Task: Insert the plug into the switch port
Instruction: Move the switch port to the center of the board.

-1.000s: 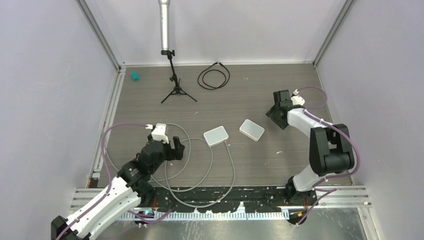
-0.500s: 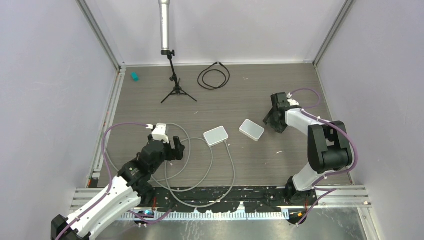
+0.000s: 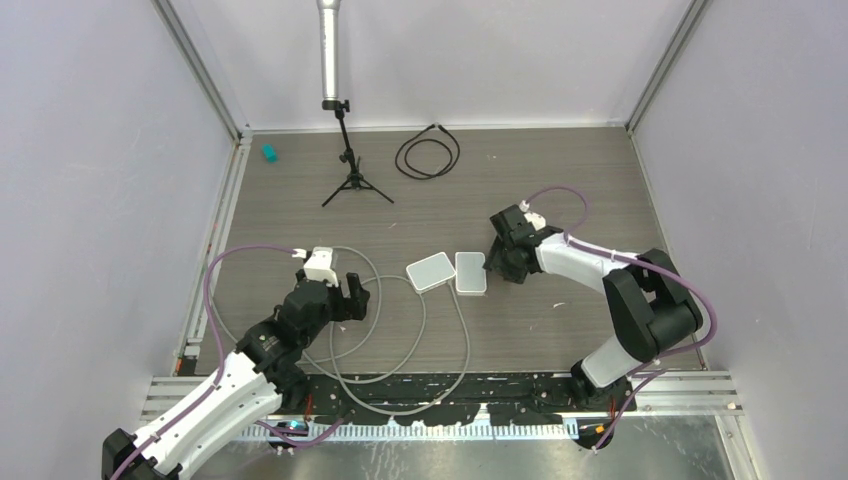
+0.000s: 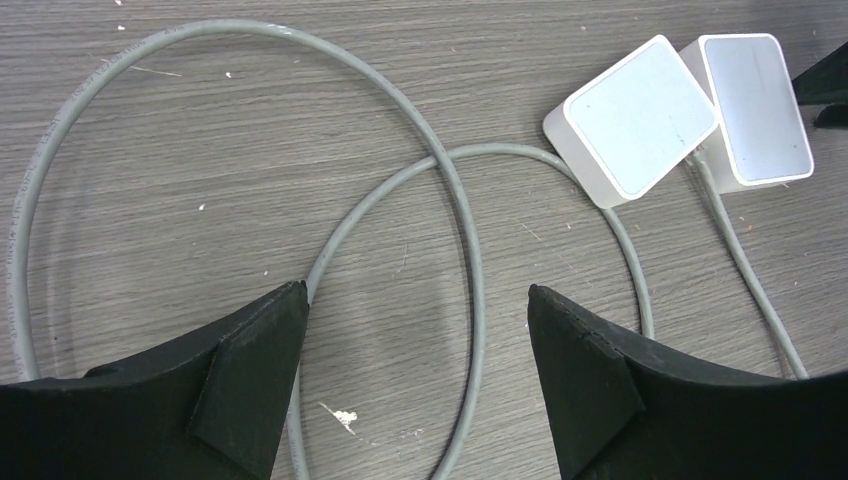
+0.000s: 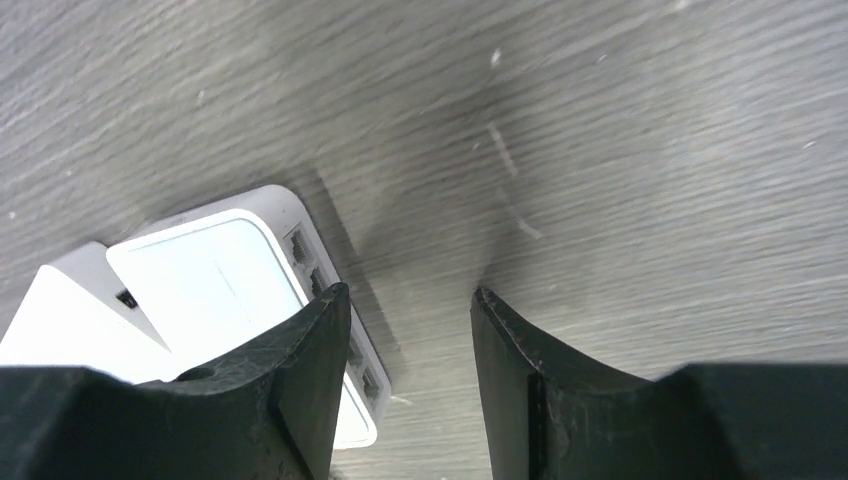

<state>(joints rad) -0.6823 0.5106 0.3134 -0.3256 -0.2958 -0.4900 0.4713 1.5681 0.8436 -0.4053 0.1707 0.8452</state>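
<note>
At the middle of the tabletop (image 3: 560, 190), the switch (image 3: 471, 272) is lying flat with a second white box (image 3: 431, 271) just beside it on the left, the two apparently touching. The right gripper (image 5: 410, 293) is sitting low just right of the switch, jaws apart and grasping nothing. One finger (image 5: 300, 380) is crowding the switch's row of ports (image 5: 318, 275); contact unclear. A grey cable (image 3: 420, 330) is looping left of the switch and nearer the arms, one end running up to the gap between switch and box. The plug itself is not showing clearly there. The left gripper (image 4: 412, 293) is hovering over the loops well left of the switch, released wide and empty.
</note>
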